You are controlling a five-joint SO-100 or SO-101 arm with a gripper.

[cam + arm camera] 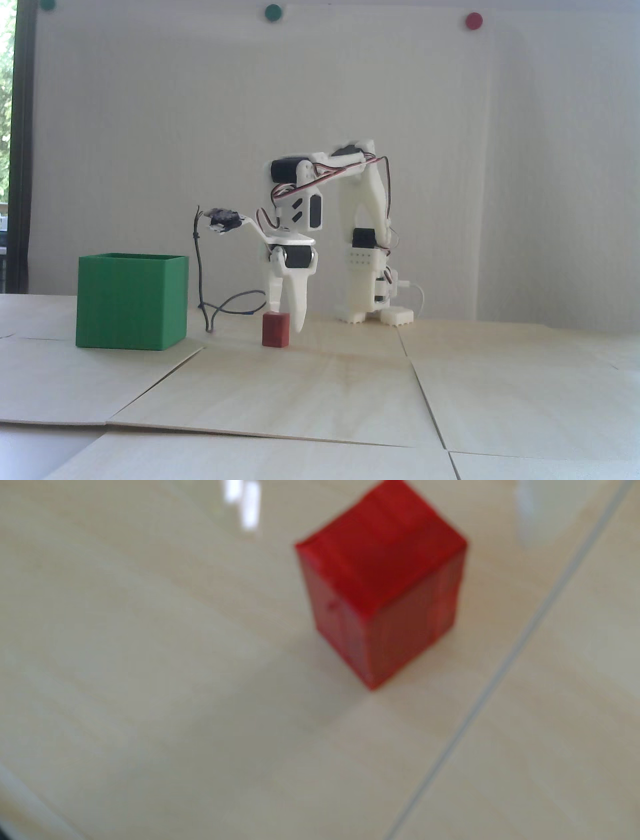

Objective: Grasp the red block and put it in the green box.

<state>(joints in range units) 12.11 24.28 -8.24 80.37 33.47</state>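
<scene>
The red block (276,329) stands on the pale wooden table, right of the green box (132,301), with a gap between them. My gripper (286,320) points straight down at the block and is open by a narrow gap. Its longer white finger (299,320) reaches down beside the block's right side. The shorter finger ends just at the block's top edge. In the wrist view the block (379,584) fills the upper middle, resting on the table. A blurred white finger (535,511) shows at the top right, apart from the block. The box's open top faces up.
The arm's white base (372,300) stands behind and right of the block. A dark cable (202,280) hangs from the wrist camera and loops on the table between box and block. Panel seams (425,395) cross the table. Round green and red dots sit on the back wall.
</scene>
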